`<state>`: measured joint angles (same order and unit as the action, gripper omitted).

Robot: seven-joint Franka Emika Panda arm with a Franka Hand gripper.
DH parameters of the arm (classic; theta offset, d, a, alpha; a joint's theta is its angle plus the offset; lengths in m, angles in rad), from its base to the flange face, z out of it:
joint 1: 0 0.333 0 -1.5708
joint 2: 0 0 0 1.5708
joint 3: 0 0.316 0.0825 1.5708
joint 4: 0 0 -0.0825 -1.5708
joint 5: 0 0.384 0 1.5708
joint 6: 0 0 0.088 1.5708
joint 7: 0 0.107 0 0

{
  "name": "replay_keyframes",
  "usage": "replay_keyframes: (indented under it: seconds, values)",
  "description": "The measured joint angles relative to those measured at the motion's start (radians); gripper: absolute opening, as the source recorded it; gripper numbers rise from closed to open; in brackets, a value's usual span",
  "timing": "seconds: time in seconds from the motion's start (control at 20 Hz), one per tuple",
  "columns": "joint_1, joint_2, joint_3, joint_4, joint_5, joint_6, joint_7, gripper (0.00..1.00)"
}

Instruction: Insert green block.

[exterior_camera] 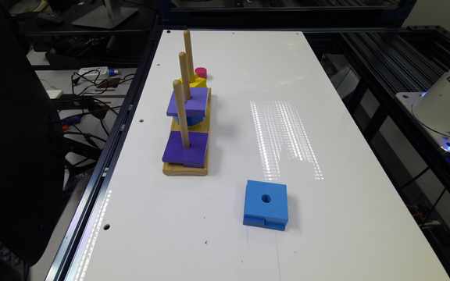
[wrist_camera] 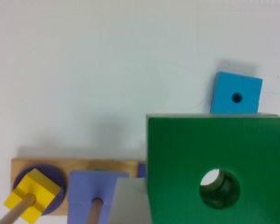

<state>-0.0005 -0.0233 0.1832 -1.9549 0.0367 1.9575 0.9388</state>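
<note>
The green block [wrist_camera: 219, 154], a dark green square with a round centre hole, hangs large and close in the wrist view. My gripper [wrist_camera: 214, 205] is shut on it, and a grey finger [wrist_camera: 127, 201] shows at its edge. It hangs above one end of the wooden peg base [wrist_camera: 79, 165], covering that end. White table shows through the hole. In the exterior view the base [exterior_camera: 186, 168] carries three upright pegs [exterior_camera: 181, 113]. A purple block [exterior_camera: 186, 150] sits on the near peg.
A second purple block [exterior_camera: 188, 102] sits over a blue piece on the middle peg, and a yellow block [exterior_camera: 194, 81] on the far one. A pink cylinder [exterior_camera: 200, 72] stands behind. A blue square block [exterior_camera: 266, 205] lies loose on the white table [exterior_camera: 326, 242]. The robot's base [exterior_camera: 447, 97] is at the exterior view's right.
</note>
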Motion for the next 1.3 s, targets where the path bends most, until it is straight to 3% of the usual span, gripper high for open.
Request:
replay_keyframes:
  seconds: [0.7,1.3]
  values:
    - [0.001,0.092,0.012,0.000,-0.0003,0.102,0.000,0.00]
    - [0.005,0.182,0.021,0.004,-0.0062,0.205,0.007,0.00]
